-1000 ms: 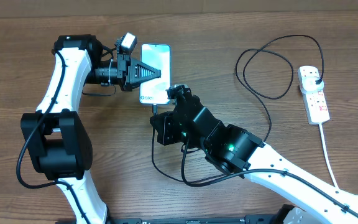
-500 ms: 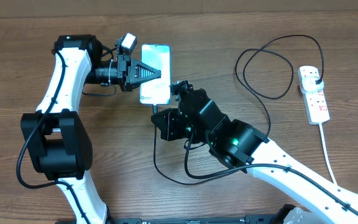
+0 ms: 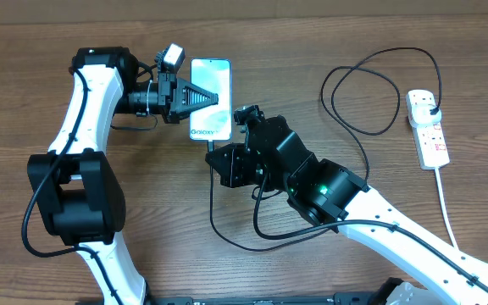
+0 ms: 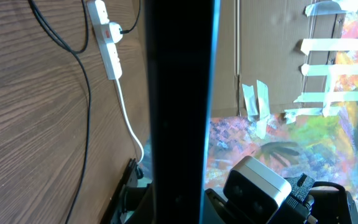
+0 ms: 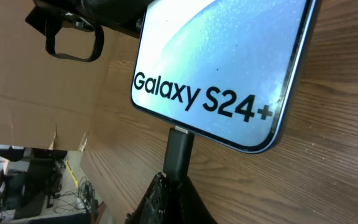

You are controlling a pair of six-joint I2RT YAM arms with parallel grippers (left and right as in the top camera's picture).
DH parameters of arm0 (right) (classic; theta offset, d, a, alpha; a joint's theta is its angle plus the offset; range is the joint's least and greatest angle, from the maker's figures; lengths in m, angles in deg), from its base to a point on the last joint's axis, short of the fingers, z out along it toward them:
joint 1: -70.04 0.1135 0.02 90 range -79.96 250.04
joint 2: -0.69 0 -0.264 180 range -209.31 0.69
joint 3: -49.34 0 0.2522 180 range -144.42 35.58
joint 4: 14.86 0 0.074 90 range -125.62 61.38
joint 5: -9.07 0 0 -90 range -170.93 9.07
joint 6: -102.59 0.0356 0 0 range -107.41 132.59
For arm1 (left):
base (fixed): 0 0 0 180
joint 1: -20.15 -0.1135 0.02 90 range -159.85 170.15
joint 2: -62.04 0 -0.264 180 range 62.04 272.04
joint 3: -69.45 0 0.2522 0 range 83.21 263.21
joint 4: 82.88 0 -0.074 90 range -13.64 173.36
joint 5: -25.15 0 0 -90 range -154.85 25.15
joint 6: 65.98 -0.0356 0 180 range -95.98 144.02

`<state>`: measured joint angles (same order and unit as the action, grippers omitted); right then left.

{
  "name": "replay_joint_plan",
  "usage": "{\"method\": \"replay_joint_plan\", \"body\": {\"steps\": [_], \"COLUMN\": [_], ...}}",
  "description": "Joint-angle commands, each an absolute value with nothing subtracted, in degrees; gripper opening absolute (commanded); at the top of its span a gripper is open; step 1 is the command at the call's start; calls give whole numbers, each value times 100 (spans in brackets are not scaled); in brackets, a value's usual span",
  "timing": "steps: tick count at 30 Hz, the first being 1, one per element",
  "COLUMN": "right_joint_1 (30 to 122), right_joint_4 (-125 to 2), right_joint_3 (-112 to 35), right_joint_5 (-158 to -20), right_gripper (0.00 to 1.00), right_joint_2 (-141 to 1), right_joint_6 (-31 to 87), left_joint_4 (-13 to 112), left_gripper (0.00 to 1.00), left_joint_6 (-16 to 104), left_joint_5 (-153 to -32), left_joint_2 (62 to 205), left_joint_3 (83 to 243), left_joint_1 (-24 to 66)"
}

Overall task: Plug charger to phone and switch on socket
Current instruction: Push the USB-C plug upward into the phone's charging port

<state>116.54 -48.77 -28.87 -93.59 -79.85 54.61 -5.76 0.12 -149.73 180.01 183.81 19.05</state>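
The right gripper [image 5: 169, 198] sits nearest. Its fingers are pinched tight on the connector end of the charger [image 5: 179, 152], with only the small black connector body between the jaws. The metal tip meets the middle of the bottom edge of the phone [image 5: 222, 62], directly under the "Galaxy S24+" lettering. How deep it sits in the port cannot be told.

The phone lies screen-up over the wooden table [image 3: 329, 42], its light blue display lit. On the side away from the right arm, the left gripper [image 3: 212, 99] is clamped across the phone's long edge. One black finger reaches over the screen about halfway along, so the phone is gripped from the side.

From the connector, the thin black cable drops toward the table's near edge, curls under the right arm, and runs out to a wide loop on the bare wood. Its white plug is seated in the end outlet of the socket [image 3: 429, 127], which lies well apart from both arms. The socket's pinkish-red switches are too small to read. A thick white cord [image 3: 447, 207] trails from its other end.
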Motion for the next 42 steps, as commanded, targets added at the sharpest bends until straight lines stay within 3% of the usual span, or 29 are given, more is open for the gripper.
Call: {"method": "replay_joint_plan", "body": {"steps": [1, 42], "right_joint_1": [11339, 11173], "right_joint_4": [-4490, -4431], "right_joint_3": [-3116, -3116], "right_joint_5": [-8702, -8614], "right_gripper": [4, 4], "right_joint_2": [-7913, -7917], "right_joint_6": [5459, 5459], "left_joint_4": [-655, -640], "left_gripper": [4, 4], "left_joint_6": [-84, -25], "left_joint_5": [-14695, -14649], "left_joint_2": [17804, 17804], "left_joint_3": [18459, 18459], "left_joint_1": [2058, 2093]}}
